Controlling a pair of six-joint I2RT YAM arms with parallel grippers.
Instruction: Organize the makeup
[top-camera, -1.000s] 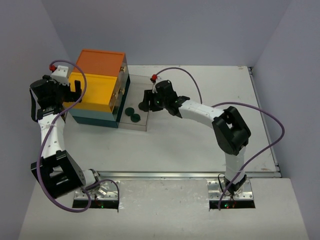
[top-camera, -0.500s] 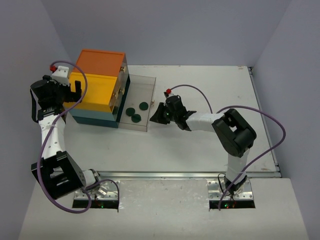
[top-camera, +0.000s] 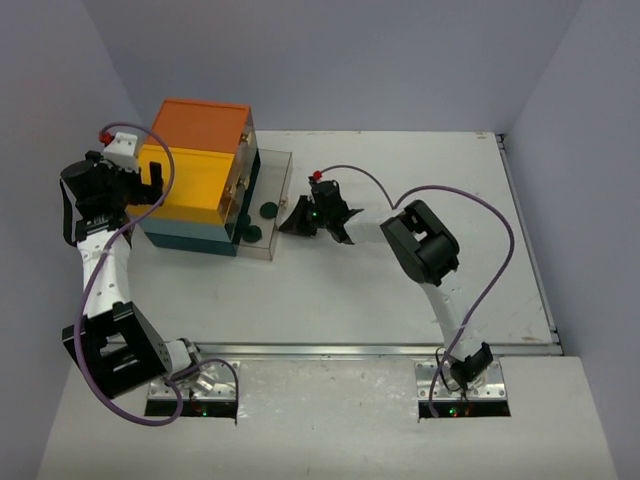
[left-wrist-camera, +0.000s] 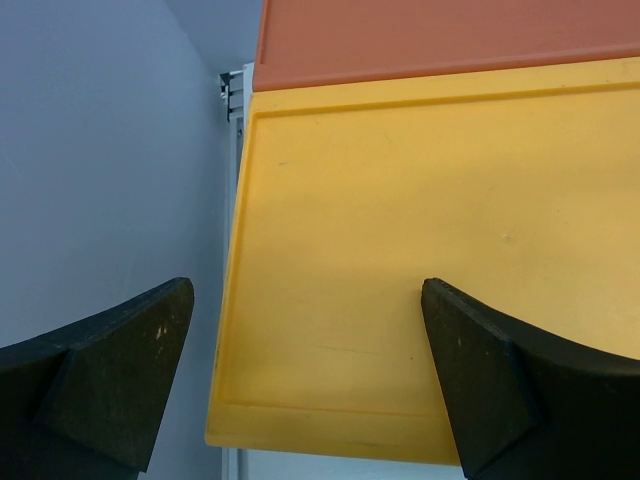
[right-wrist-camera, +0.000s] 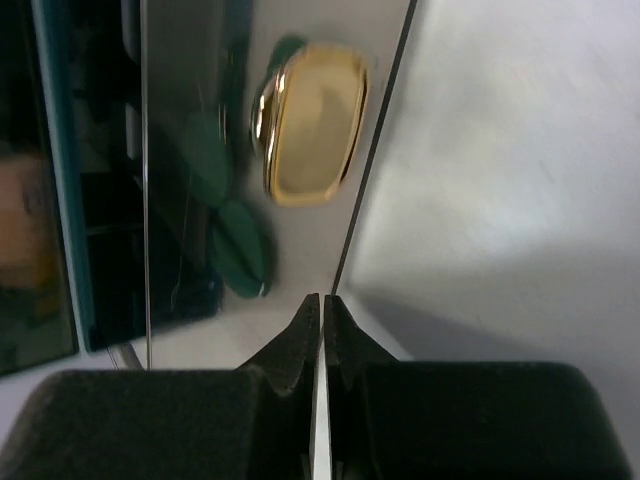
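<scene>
Three dark green discs (top-camera: 267, 209) of the makeup lie in a clear drawer (top-camera: 281, 170) that sticks partway out of the bottom of the drawer box (top-camera: 195, 165). My right gripper (top-camera: 286, 225) is shut on nothing, its tips at the drawer's front wall. In the right wrist view the shut gripper (right-wrist-camera: 322, 300) meets the clear wall's edge, and the discs (right-wrist-camera: 240, 250) and a gold handle (right-wrist-camera: 310, 125) show through it. My left gripper (top-camera: 150, 187) is open at the box's left side, and in its wrist view the gripper (left-wrist-camera: 305, 380) spans the yellow drawer (left-wrist-camera: 420, 230).
The box has an orange top (top-camera: 203, 122), a yellow middle drawer and a teal base (top-camera: 185, 240). It stands at the table's back left, close to the left wall (left-wrist-camera: 100, 150). The white table (top-camera: 420, 170) stretches right of the drawer.
The right gripper has shut and swung down to the drawer's front. Since half a second ago the clear drawer has slid left into the box with the discs. The left arm has not moved.
</scene>
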